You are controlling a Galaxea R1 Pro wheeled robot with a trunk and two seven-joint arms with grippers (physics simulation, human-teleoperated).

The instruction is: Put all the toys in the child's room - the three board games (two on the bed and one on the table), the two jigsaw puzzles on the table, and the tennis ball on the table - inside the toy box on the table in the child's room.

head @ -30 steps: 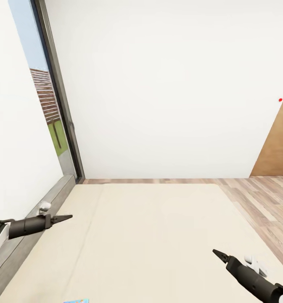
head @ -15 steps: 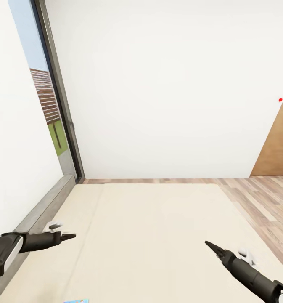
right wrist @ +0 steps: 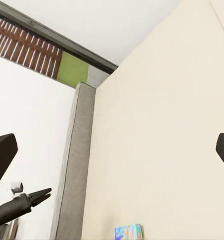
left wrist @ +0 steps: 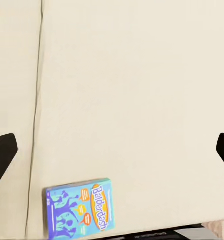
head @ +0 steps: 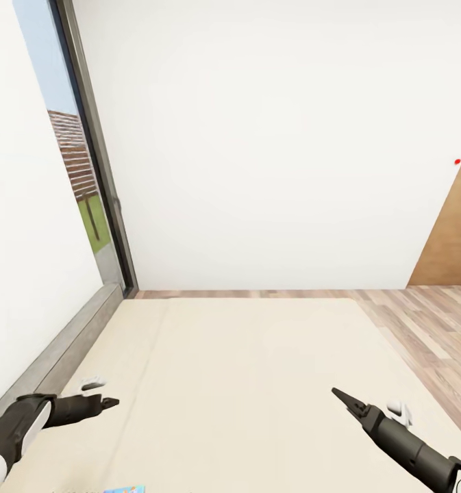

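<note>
A blue Balderdash board game box [left wrist: 80, 208] lies flat on the cream bed [head: 244, 383]; its top edge peeks in at the near edge of the head view [head: 124, 489], and it also appears small in the right wrist view [right wrist: 128, 232]. My left gripper [head: 111, 402] hovers open over the bed's left side, beyond the box, with its dark fingers [left wrist: 2, 155] spread wide and nothing between them. My right gripper [head: 340, 397] hangs open over the bed's right side, fingers [right wrist: 2, 152] wide apart and empty. The table, toy box and other toys are out of view.
A grey ledge [head: 59, 356] runs along the bed's left side under a tall window [head: 72, 171]. White walls stand behind and to the left. Wood floor [head: 422, 322] and a brown door [head: 453, 233] lie to the right.
My left gripper has dropped lower and drawn back toward the bed's near left. My right gripper has edged forward and slightly left. The camera has not moved.
</note>
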